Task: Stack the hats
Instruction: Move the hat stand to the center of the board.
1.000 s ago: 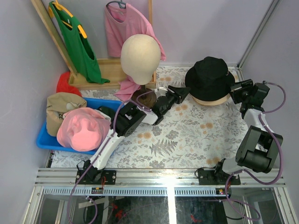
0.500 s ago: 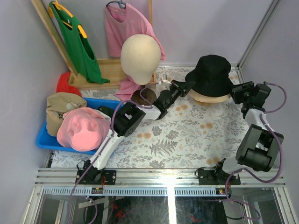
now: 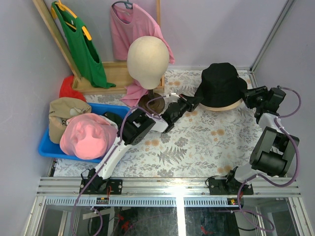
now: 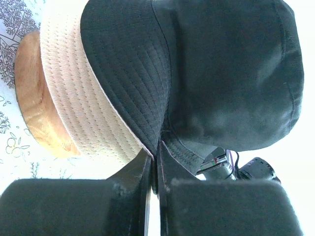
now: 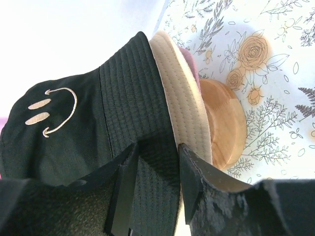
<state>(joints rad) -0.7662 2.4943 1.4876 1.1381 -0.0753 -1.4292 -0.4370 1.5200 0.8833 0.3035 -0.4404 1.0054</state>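
Though topped with the black hat [image 3: 220,81] at the table's [image 3: 197,142] 1 o'clock, lacking the pink hat [image 3: 87,136] and tan hat [image 3: 63,115] at 9 o'clock; brim clamped by the left tool [image 4: 155,157], straddled by the right tool [image 5: 156,155], grip impossible to tell.

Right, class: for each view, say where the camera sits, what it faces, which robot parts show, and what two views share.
Top external: high behind the robot, looking down on the floral table; left arm and right arm show.
Left wrist: on the left arm, looking along the left gripper, shut on the black bucket hat brim.
Right wrist: on the right arm, facing the hat's smiley side; right gripper open around the brim.
Shared: both wrist views show the beige hat and wooden stand beneath.
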